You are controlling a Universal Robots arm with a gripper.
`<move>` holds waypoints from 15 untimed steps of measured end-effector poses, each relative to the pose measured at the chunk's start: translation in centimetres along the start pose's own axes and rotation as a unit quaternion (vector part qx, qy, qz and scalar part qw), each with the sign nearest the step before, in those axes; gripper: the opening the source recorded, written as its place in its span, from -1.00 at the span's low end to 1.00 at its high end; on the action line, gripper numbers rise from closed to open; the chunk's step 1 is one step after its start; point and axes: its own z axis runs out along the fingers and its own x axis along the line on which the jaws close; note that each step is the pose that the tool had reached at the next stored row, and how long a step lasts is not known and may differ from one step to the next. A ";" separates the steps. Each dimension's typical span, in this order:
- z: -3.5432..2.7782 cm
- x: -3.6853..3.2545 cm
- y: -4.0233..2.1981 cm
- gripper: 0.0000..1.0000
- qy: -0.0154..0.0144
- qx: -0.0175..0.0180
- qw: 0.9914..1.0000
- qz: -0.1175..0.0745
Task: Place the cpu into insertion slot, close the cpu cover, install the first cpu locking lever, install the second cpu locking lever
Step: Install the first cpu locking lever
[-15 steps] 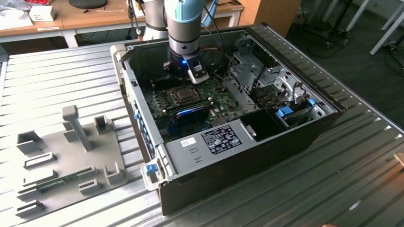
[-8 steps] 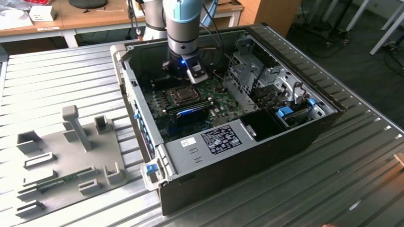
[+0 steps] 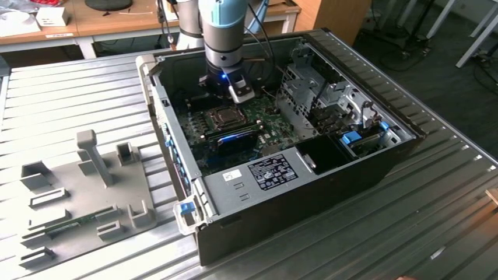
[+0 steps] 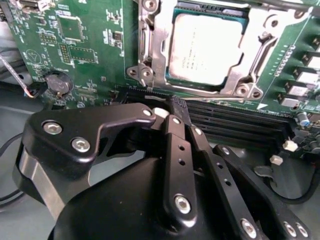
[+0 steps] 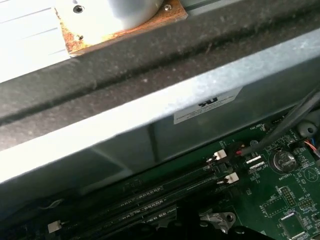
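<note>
My pincer (image 4: 176, 107), pressed together, hung over the memory slots (image 4: 235, 117) near the cpu cover (image 4: 152, 45), which lay over the cpu (image 4: 205, 50) in the insertion slot (image 4: 210, 9).

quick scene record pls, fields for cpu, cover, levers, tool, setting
cpu: cpu seated in the insertion slot
cover: cpu cover down, framing the chip
levers: cannot tell if locked
tool: tool shut, holding nothing, beside the socket near the memory slots
setting: open computer case on a ribbed metal table
</note>
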 end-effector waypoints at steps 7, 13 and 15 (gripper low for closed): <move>0.02 0.22 0.08 -0.80 0.000 0.000 1.000 0.000; 0.06 0.31 0.17 -0.80 0.000 0.000 1.000 0.000; 0.06 0.32 0.18 -0.80 0.000 0.000 1.000 0.000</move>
